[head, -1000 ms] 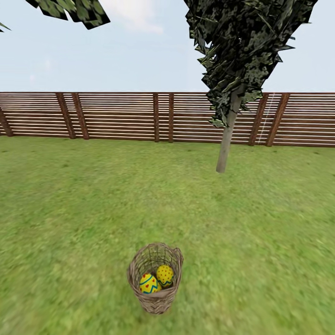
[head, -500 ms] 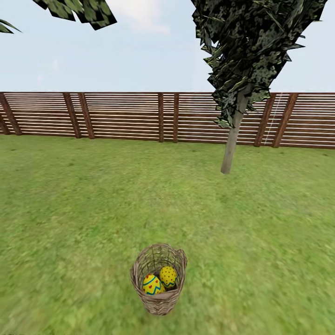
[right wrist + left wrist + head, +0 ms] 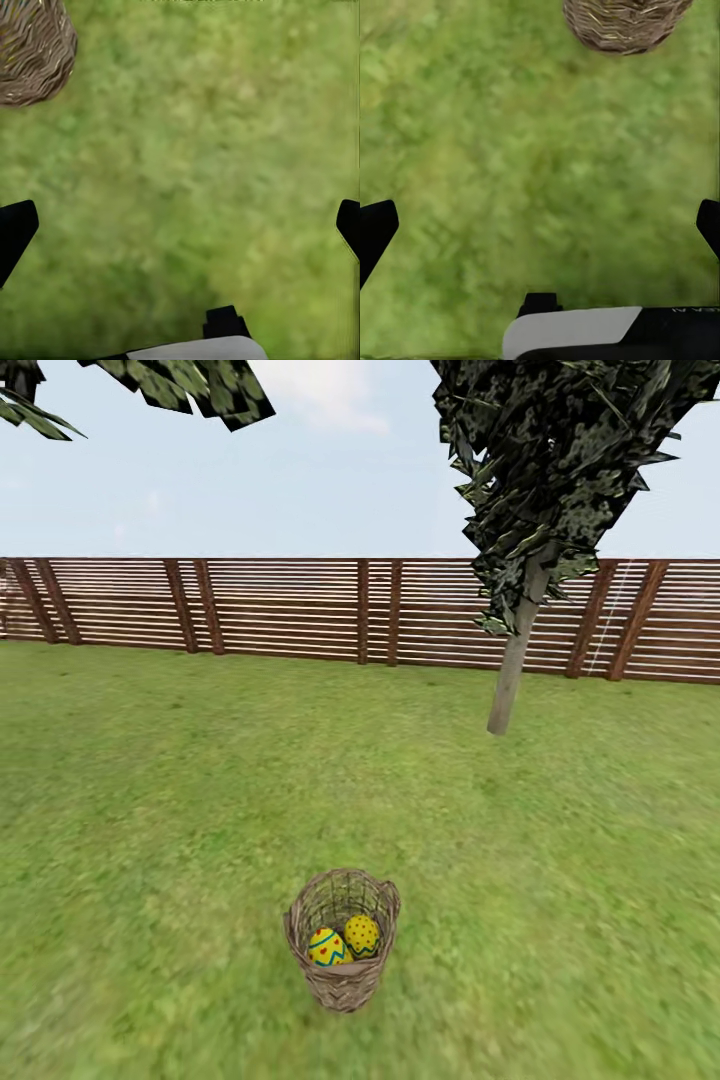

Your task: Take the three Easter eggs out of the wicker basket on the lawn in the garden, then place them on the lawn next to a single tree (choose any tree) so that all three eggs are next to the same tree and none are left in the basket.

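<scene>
Both arms hang pointing down at the lawn (image 3: 180, 810), the left gripper (image 3: 540, 217) and right gripper (image 3: 180, 217) spread wide and empty. The wicker basket (image 3: 342, 980) stands at 6 o'clock, two Easter eggs (image 3: 344, 942) visible inside.

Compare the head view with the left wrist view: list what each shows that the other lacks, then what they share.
Head view alone: two eggs inside the basket, a tree, the fence, sky. Left wrist view alone: the left end effector, its fingers spread wide over grass. Shared: the basket and the lawn.
</scene>
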